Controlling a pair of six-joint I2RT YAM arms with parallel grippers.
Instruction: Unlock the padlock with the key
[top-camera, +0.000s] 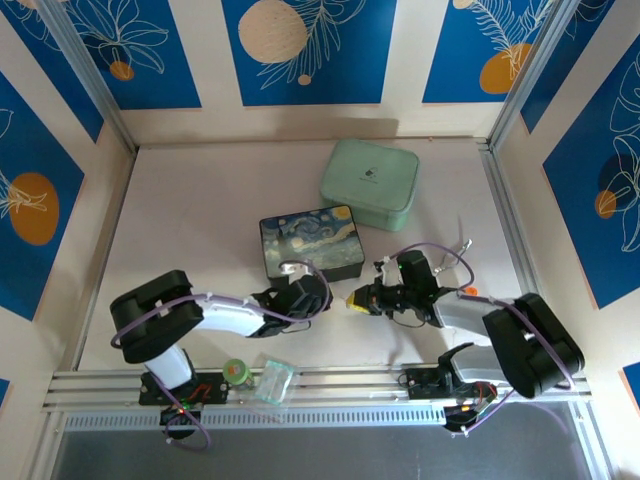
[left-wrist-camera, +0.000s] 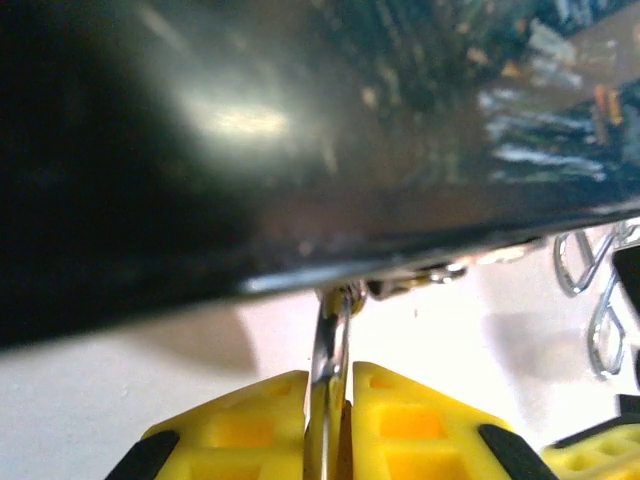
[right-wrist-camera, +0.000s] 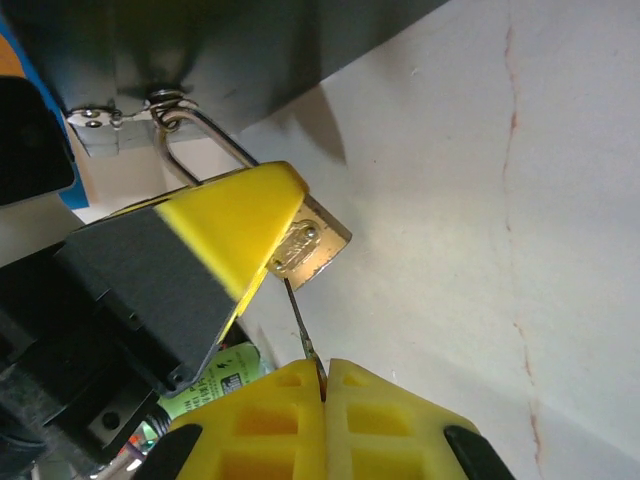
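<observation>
The padlock (right-wrist-camera: 312, 243) hangs at the painted box's (top-camera: 310, 243) front edge, with bare table (right-wrist-camera: 480, 200) beside it. The left gripper (left-wrist-camera: 345, 400) is clamped on the padlock. The right gripper (right-wrist-camera: 325, 378) pinches the key (right-wrist-camera: 298, 318), whose tip meets the padlock's underside.

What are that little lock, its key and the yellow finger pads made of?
The padlock looks like brass, gold and shiny, with a silvery steel-like loop. The key seems to be thin metal, seen edge-on. The finger pads are likely moulded plastic or rubber: matte yellow, with a grid of recesses.
</observation>
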